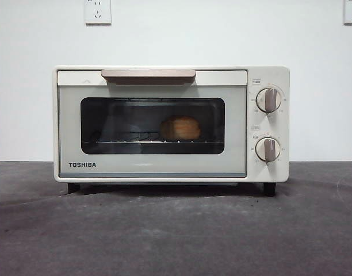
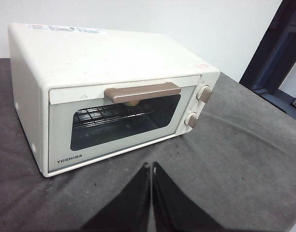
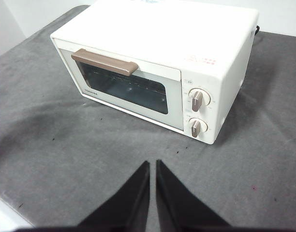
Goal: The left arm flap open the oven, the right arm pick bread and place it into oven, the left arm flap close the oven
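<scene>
Currently the cream-white boxy TOSHIBA toaster oven [image 1: 170, 123] stands on the dark grey felt-covered table [image 1: 176, 230] with its dark-glass door shut flush against the body and the beige bar handle [image 1: 148, 75] running level along the door's top edge. Inside, the small rounded golden-orange bread bun [image 1: 180, 128] rests on the wire rack [image 1: 136, 140], right of the window's centre as the front view shows it. No other contents are visible in the cavity. The left gripper [image 2: 151, 166] hangs back from the oven, jaws pressed together and holding nothing, with the door and handle directly ahead of its tips. The right gripper [image 3: 153, 165] is likewise clenched on nothing and well apart from the oven, facing the corner with the two beige knobs [image 3: 196, 113]. Judged from this layout, loading and closing appear complete. Any further door action would fall to the left gripper, which faces the handle's long axis at a slant.
</scene>
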Tool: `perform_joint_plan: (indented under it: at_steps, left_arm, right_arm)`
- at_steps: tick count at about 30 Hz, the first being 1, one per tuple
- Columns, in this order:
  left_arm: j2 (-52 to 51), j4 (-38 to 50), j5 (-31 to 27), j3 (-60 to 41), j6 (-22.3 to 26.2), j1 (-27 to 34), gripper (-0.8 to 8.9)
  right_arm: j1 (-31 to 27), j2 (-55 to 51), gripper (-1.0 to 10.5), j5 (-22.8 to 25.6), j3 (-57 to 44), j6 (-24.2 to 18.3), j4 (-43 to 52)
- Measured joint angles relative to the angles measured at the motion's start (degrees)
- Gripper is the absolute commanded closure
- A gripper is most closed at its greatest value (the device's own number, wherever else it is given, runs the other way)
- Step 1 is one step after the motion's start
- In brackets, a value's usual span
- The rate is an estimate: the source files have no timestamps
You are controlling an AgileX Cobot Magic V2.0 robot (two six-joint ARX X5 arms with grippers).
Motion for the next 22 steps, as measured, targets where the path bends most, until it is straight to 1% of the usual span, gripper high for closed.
perform_joint_plan:
  at_steps: [4,7,11,13,15,18,20,22]
  left_arm:
    - [-0.2,0.1,0.0,-0.4,0.0,0.2,8.03]
    - [-1.9,1.5,0.0,-3.5,0.0,0.2,8.02]
    - [-5.2,7.1,0.0,-11.7,0.3,0.5,8.02]
    - [-7.6,11.0,-0.4,-16.9,2.1,1.2,8.03]
    - [-10.3,16.0,-2.5,-22.3,3.6,1.9,8.02]
    - [-14.4,24.6,-7.9,-30.9,3.9,3.1,8.03]
    - [-15.6,26.6,-12.0,-34.8,3.9,3.3,8.03]
    - [-15.5,26.2,-15.6,-36.9,3.8,3.3,8.02]
  right_arm:
    - [0.0,0.0,9.3,0.0,0.0,0.0,0.6]
    - [0.0,0.0,9.3,0.0,0.0,0.0,0.6]
    - [0.0,0.0,9.3,0.0,0.0,0.0,0.5]
    - [0.0,0.0,9.3,0.0,0.0,0.0,0.5]
    - [0.0,0.0,9.3,0.0,0.0,0.0,0.5]
    - [0.0,0.0,9.3,0.0,0.0,0.0,0.5]
    - [0.0,0.0,9.3,0.0,0.0,0.0,0.6]
    - [0.0,0.0,9.3,0.0,0.0,0.0,0.5]
